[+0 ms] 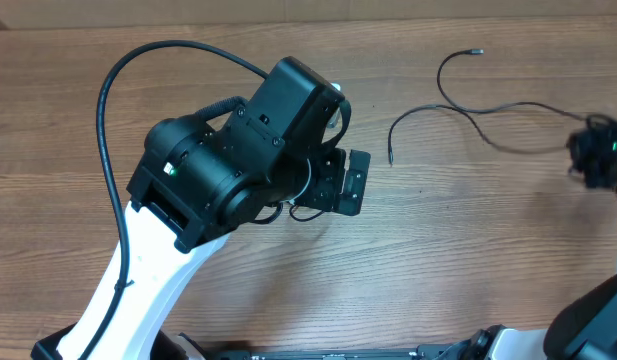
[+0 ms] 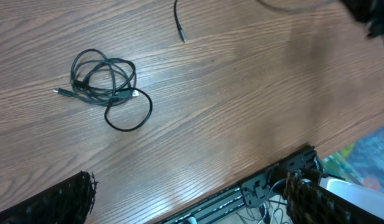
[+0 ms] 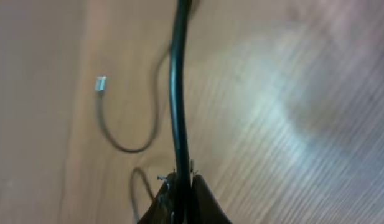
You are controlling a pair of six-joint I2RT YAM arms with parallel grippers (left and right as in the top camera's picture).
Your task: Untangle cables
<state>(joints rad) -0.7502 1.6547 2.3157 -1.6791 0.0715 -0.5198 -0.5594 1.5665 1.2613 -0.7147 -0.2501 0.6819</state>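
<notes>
A coiled bundle of thin black cables (image 2: 104, 87) lies on the wooden table in the left wrist view; in the overhead view my left arm hides it. My left gripper (image 2: 185, 205) hovers well above the table, open and empty, with its fingers (image 2: 64, 199) far apart. A separate black cable (image 1: 488, 115) snakes across the table's far right, one loose end (image 1: 391, 157) pointing toward the left arm. At the right edge my right gripper (image 1: 596, 158) is shut on this cable (image 3: 178, 112), which runs up from between its jaws. A silver-tipped plug (image 3: 101, 83) lies to the left.
The left arm's thick black cable (image 1: 106, 120) arcs over the table's left side. The table's front edge, with a metal rail (image 2: 254, 190) below it, runs close under the left gripper. The right arm's base (image 1: 588, 320) stands at the lower right.
</notes>
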